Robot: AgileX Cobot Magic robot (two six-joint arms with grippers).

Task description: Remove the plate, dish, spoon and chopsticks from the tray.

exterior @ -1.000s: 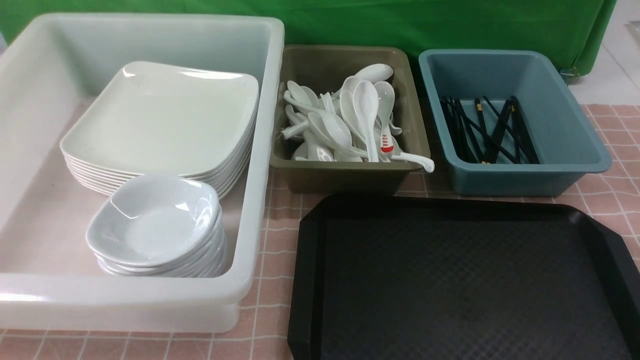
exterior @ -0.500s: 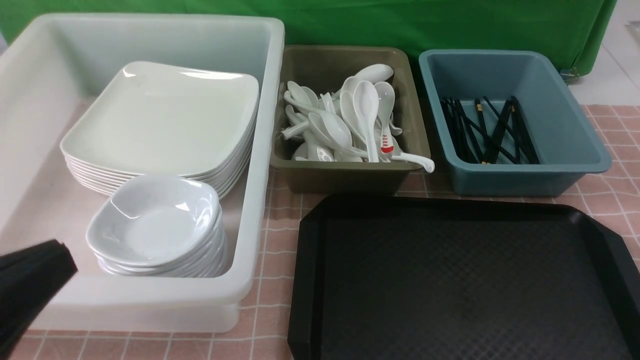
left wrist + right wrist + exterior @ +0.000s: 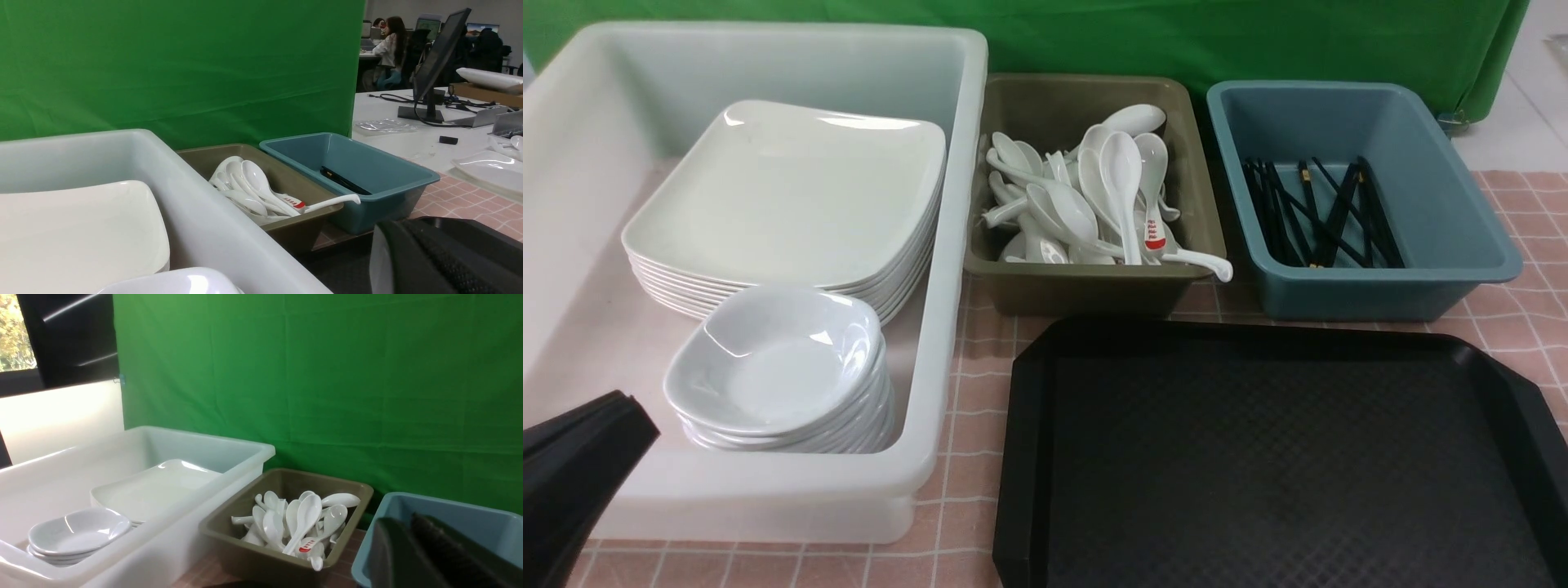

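Observation:
The black tray (image 3: 1258, 457) lies at the front right with nothing on it; its rim also shows in the left wrist view (image 3: 466, 229). The off-white plates (image 3: 784, 196) are stacked in the white bin (image 3: 768, 498), with a stack of small white dishes (image 3: 776, 359) in front of them. White spoons (image 3: 1094, 196) fill the olive bin (image 3: 1086, 287). Black chopsticks (image 3: 1319, 216) lie in the blue bin (image 3: 1380, 287). My left gripper (image 3: 633, 416) is shut and empty at the white bin's front left corner. My right gripper (image 3: 402, 524) is shut and empty and shows only in its wrist view.
The three bins stand in a row behind and left of the tray on a pink checked cloth (image 3: 968, 392). A green curtain (image 3: 1176, 41) hangs behind them. One spoon handle (image 3: 1201, 263) sticks out over the olive bin's front right rim.
My left gripper has come into the front view at the lower left and moved slightly up and right. Nothing else has moved.

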